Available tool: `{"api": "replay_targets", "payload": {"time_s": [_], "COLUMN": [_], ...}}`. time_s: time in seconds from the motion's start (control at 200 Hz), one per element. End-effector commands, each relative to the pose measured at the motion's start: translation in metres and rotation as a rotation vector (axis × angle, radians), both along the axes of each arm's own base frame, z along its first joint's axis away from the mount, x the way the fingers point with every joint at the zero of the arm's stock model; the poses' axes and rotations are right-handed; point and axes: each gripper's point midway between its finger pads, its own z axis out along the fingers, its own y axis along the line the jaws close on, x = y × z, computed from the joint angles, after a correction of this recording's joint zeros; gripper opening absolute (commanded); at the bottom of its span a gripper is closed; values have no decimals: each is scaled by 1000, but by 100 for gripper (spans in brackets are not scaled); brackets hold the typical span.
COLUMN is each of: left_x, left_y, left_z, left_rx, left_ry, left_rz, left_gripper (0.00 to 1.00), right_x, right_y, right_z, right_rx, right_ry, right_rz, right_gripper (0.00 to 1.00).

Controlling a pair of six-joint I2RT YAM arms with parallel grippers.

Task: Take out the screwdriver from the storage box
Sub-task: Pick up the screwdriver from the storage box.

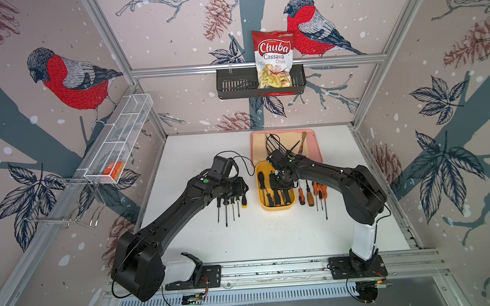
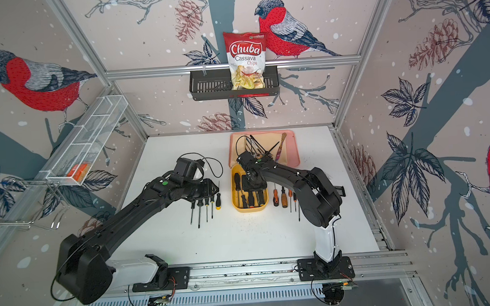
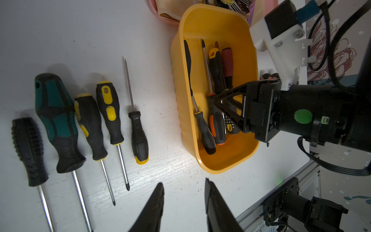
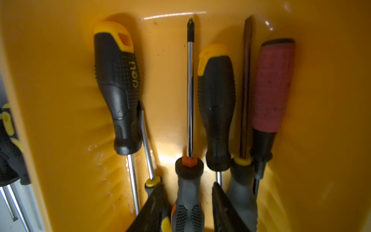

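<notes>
Bird-patterned walls enclose a white counter (image 1: 202, 242), shown from above in both top views. At its centre lies the yellow box (image 1: 277, 208), long axis running 12 to 6 o'clock. A pink tray (image 1: 315, 144) of utensils sits just beside its 12 o'clock end. Two rows of loose screwdrivers lie on the counter: a left row (image 1: 226, 209) at the box's 9 o'clock and a right row (image 1: 309, 197) at its 3 o'clock. On the back wall, at 12 o'clock, a black basket (image 1: 228, 85) holds a chips bag (image 1: 273, 60). On the left wall, at about 9 o'clock, a mesh shelf (image 1: 121, 131) holds an orange packet (image 1: 113, 169).

The right hand (image 4: 188, 184) reaches down into the box. Its fingers (image 4: 154, 204) stand on either side of the grey-and-orange handle of the screwdriver (image 4: 187, 170). The hand is partly open. A thin strip of box floor shows between the handle and one finger, so the grip is not closed. The screwdriver lies on the box floor among several others, tip toward 12 o'clock.

The left hand (image 3: 183, 181) is partly open and empty. It hangs above the counter at the box's 9 o'clock side, near the left row's handles.
</notes>
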Motion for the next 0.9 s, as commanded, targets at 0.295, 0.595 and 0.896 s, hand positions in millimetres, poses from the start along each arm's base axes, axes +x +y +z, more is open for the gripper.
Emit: {"api": "replay_targets", "payload": {"time_s": [0.295,0.595,0.896], "left_x": [-1,-1,3], "left_y": [0,-2,-10], "left_z": [-8,-5,-1], "left_rx": [1,-13,-36], "left_ry": [2,-5,-15], "left_rz": [0,6,-7], "left_gripper": [37,37,37], "right_x": [-2,0,3], "right_y": [1,1,-5], "right_z": [-23,-7,44], "right_rx": [-58,-56,-21], "right_ry": [41,10,-81], "right_rz": [35,45,36], "right_gripper": [28,16,14]}}
